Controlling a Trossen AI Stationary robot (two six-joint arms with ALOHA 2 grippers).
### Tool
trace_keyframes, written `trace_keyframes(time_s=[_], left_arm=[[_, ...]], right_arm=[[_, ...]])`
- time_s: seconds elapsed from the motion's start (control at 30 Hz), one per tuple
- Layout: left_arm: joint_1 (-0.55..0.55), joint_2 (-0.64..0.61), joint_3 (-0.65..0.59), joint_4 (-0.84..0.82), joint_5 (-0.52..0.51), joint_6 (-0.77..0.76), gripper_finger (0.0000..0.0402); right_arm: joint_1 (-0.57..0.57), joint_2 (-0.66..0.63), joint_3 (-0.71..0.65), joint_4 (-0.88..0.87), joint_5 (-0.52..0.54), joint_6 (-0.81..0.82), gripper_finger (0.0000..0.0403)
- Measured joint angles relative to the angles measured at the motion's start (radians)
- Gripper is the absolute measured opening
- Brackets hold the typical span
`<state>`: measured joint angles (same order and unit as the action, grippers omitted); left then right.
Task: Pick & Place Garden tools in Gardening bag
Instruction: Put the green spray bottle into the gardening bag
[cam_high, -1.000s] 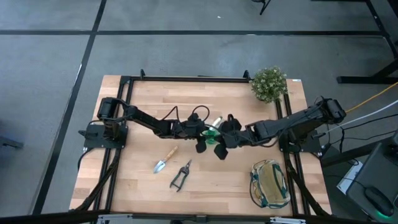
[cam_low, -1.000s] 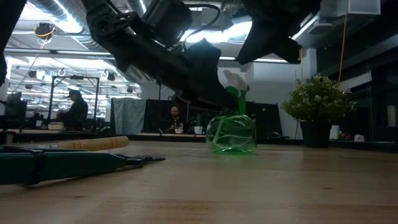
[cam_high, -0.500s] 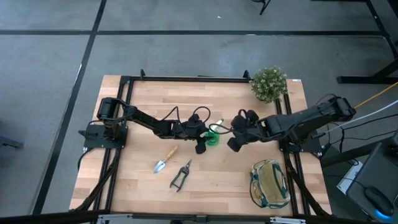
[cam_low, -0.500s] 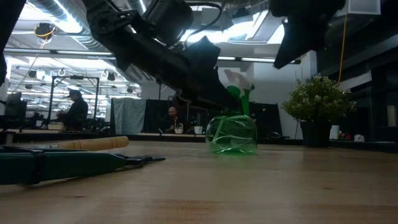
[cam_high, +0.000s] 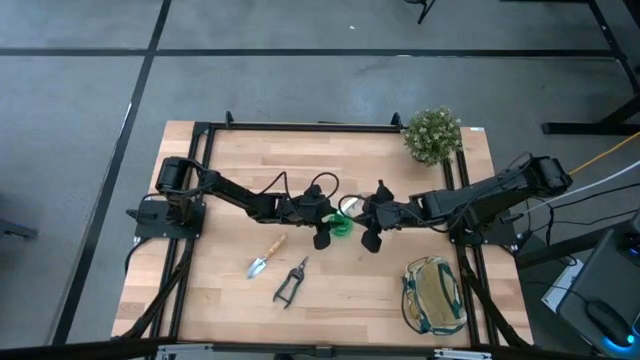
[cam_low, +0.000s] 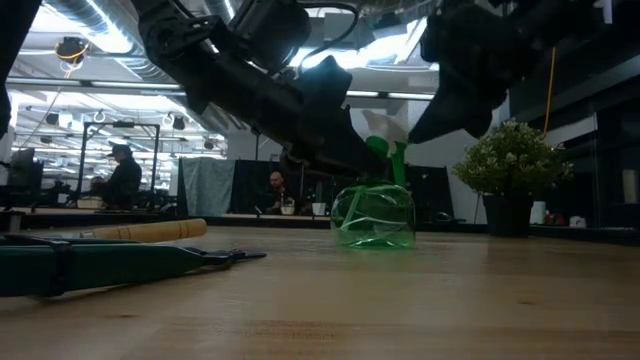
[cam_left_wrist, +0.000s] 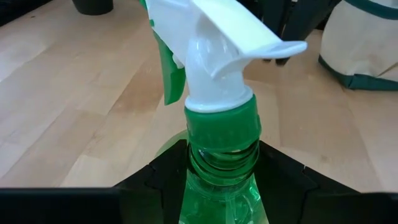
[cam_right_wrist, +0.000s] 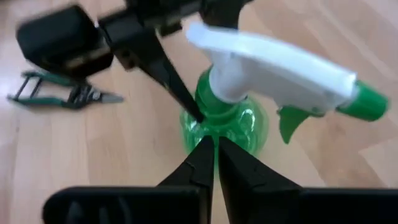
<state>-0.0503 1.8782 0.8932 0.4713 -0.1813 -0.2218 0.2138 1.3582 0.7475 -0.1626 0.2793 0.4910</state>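
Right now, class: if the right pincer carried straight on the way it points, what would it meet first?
Most likely the green spray bottle. The right pincer, shut, aims at the bottle's body just ahead, below the white nozzle. The left pincer already grips the bottle's neck. The exact gap is unclear.

Right gripper (cam_high: 372, 222) crowds spray bottle (cam_high: 344, 218); table front (cam_high: 340, 300) open

Open-plan lab; exposed ceiling ducts (cam_low: 90, 15); people at desks (cam_low: 120, 178).

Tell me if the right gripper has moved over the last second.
Yes. In the high view the right gripper, shut, swung out toward the potted plant, then came back toward the spray bottle held by the left gripper.
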Motion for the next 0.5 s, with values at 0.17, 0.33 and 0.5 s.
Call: trace_keyframes(time_s=[0.17, 0.33, 0.5], left_arm=[[-0.002, 0.000, 0.000, 0.000, 0.002, 0.000, 0.0158], [-0.002, 0.000, 0.000, 0.000, 0.009, 0.000, 0.0161], [-0.002, 0.000, 0.000, 0.000, 0.009, 0.000, 0.0159]], right_arm=[[-0.043, 0.000, -0.059, 0.120, -0.118, -0.009, 0.0035], [-0.081, 0.000, -0.071, 0.147, -0.161, -0.009, 0.0068], [-0.103, 0.001, -0.071, 0.156, -0.164, -0.009, 0.0118]])
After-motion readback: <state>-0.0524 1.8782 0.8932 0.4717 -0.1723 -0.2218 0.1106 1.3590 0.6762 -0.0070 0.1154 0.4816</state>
